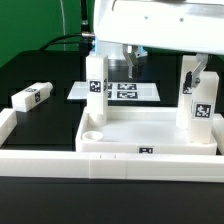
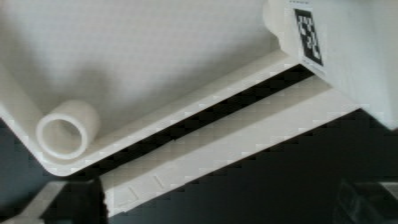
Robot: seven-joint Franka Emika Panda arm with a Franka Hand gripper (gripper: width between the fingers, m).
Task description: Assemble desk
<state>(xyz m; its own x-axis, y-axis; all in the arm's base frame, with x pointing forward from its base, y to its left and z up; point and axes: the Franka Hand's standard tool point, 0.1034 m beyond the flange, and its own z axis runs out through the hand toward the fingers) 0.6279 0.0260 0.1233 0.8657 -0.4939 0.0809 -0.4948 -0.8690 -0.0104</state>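
Note:
The white rimmed tabletop lies in the middle of the exterior view. Three white tagged legs stand upright in it: one at the back left corner, one at the back right and one at the front right. Its front left round socket is empty. A fourth leg lies loose on the black table at the exterior view's left. My gripper hangs over the right side of the tabletop, with nothing seen in it. The wrist view shows a tabletop corner with an empty socket; my fingers do not show clearly.
The marker board lies flat behind the tabletop. The long low white barrier wall runs along the front, just clear of the tabletop's front rim. A tag and a white strip show at the edges of the wrist view.

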